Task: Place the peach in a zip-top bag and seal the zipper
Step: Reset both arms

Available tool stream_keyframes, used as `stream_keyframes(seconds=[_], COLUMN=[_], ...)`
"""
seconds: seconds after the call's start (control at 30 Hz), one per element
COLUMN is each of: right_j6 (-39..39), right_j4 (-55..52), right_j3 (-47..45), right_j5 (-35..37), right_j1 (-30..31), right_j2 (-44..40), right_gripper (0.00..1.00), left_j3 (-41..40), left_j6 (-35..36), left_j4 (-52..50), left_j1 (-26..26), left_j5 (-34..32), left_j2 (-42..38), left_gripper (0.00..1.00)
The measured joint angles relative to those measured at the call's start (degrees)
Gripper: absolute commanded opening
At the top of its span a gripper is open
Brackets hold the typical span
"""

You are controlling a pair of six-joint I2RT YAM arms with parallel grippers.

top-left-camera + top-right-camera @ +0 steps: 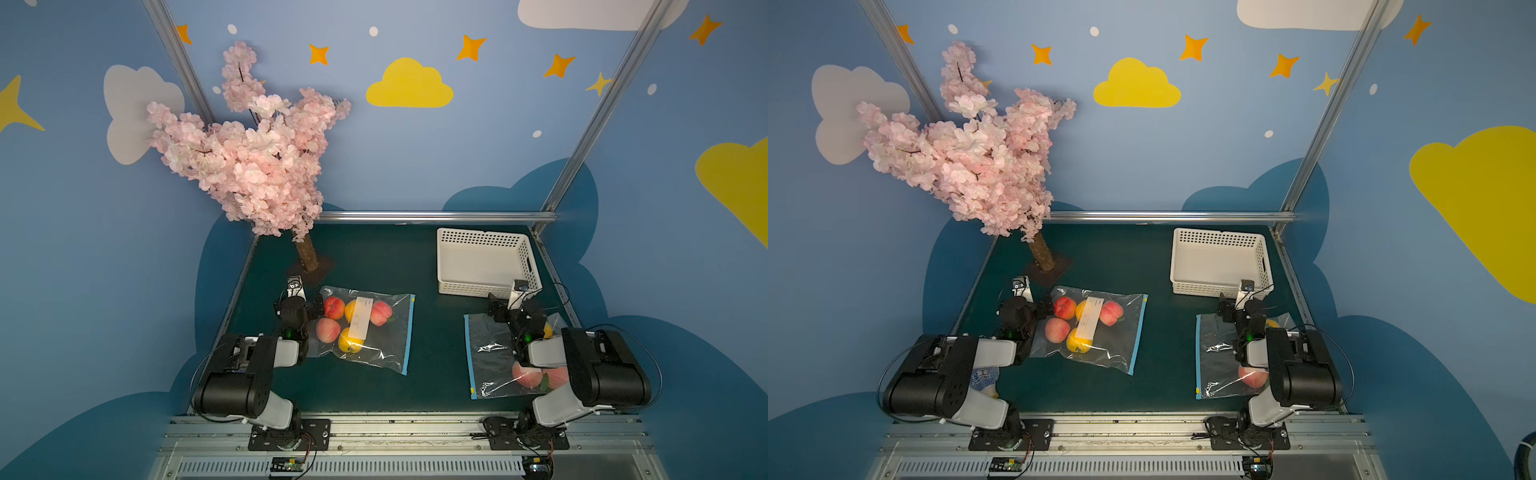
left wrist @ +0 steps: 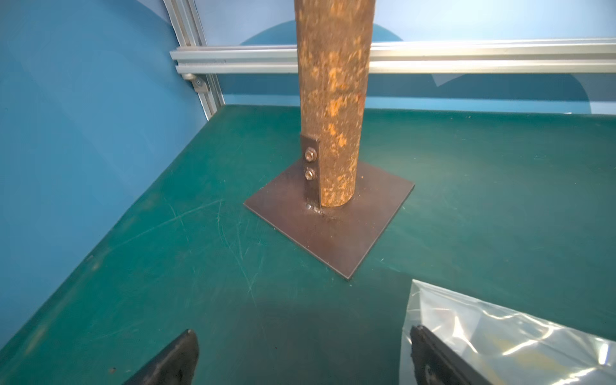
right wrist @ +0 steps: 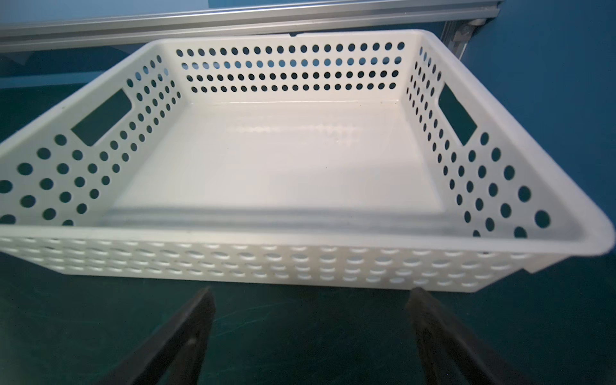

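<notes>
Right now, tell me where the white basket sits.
In both top views the white basket stands far right on the table, near the back rail, just beyond the right claw and the right-hand zip-top bag.

Right bag (image 1: 490, 357) and peach (image 1: 524, 376) partly hidden under right arm (image 1: 598, 365), trunk (image 2: 333, 100) cut off in left wrist view

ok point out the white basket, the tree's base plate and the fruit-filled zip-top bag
white basket (image 3: 300, 235): right wrist view, on the near rim
tree base plate (image 2: 350, 226): left wrist view, on its flat top surface
fruit-filled zip-top bag (image 1: 390, 336): in a top view, on a bare patch of clear plastic
</notes>
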Motion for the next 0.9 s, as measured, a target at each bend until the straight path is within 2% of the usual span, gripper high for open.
stream_keyframes(seconds=[0.27, 0.9], right_j6=[-0.11, -0.13], right_j4=[-1.25, -2.10], right_j3=[2.51, 2.62], right_j5=[-0.04, 0.04], right_j1=[0.00, 0.26], right_j2=[0.00, 0.00], right_gripper=[0.94, 0.93], left_j3=[0.74, 1.01], left_j6=[-0.17, -0.13], left_j4=[1.40, 1.64], left_j1=[0.59, 0.59], left_j5=[2.62, 3.26], left_j2=[1.51, 1.60], left_gripper=[1.00, 1.00])
